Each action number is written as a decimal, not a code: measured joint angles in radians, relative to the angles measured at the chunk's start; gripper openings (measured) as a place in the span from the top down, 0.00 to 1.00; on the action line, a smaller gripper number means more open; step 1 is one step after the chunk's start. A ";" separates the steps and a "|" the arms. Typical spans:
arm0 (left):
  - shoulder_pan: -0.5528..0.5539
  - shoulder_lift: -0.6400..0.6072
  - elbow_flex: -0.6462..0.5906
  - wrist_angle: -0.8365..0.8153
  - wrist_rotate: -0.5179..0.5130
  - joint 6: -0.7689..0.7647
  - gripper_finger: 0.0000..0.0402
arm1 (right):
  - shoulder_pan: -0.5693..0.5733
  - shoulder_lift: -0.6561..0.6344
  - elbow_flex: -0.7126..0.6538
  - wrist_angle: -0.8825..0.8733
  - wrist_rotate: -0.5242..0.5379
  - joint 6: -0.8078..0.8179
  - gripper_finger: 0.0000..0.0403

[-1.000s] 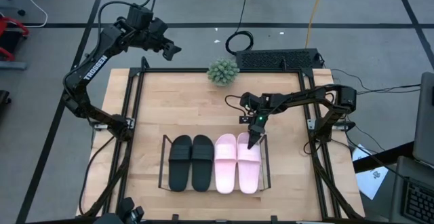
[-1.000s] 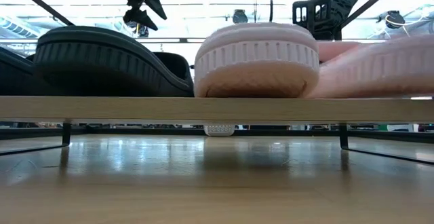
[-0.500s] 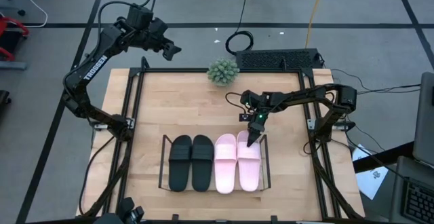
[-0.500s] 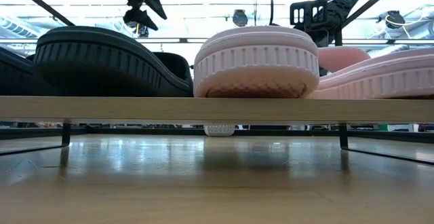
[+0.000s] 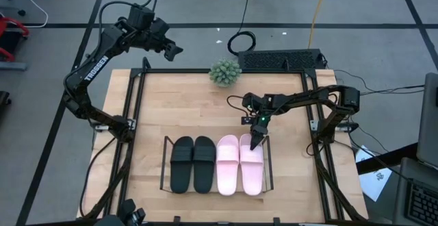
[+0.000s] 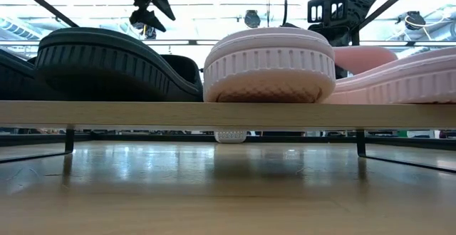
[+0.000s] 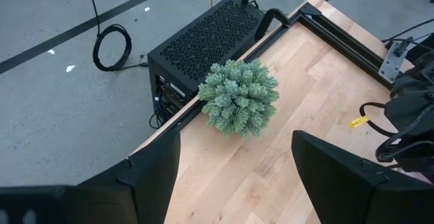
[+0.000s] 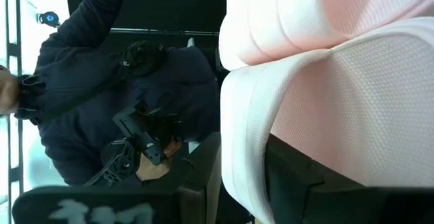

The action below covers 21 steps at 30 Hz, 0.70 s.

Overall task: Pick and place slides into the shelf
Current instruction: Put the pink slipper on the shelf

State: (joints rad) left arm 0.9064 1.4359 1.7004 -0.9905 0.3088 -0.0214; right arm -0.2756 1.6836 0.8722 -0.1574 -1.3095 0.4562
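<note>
All the slides lie side by side in the shelf (image 5: 164, 166): the black pair (image 5: 193, 163) on the left, the pink pair (image 5: 239, 164) on the right. In the low view their near ends show as black (image 6: 107, 60) and pink (image 6: 269, 64) soles on the shelf's floor (image 6: 142, 114). My right gripper (image 5: 255, 142) is at the far end of the rightmost pink slide (image 5: 251, 166), part open around its edge. My left gripper (image 5: 176, 49) is open and raised beyond the table's far left corner, touching nothing. My right gripper has let go of the rightmost pink slide, its fingers still around the edge of its wide strap (image 8: 237, 149) at the slide's far end. One finger (image 8: 200, 176) is on each side of that edge. It comes slanting down from the far side. The slide lies flat in the shelf.
A small green plant (image 5: 224, 72) and a black perforated box (image 5: 280, 60) stand at the table's far edge. A black frame (image 5: 133, 116) runs around the table. A person in dark clothes (image 8: 102, 88) shows beyond the table in the right wrist view. Bare wood lies between plant and shelf.
The rightmost pink slide's near end, held up above the shelf a second ago, has come down and now lies on the shelf beside the other pink slide. My right gripper has stayed at the slide's far end.
</note>
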 joint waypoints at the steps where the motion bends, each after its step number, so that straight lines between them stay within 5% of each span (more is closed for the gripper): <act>1: 0.000 0.000 0.000 0.000 0.000 0.000 0.29 | -0.001 0.000 0.000 0.000 0.000 0.000 0.77; 21: 0.000 0.000 0.000 0.000 0.000 -0.002 0.29 | -0.002 -0.001 0.000 -0.005 0.054 -0.049 0.77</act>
State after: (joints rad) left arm 0.9062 1.4357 1.7004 -0.9905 0.3088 -0.0238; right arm -0.2775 1.6829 0.8722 -0.1627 -1.2552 0.4075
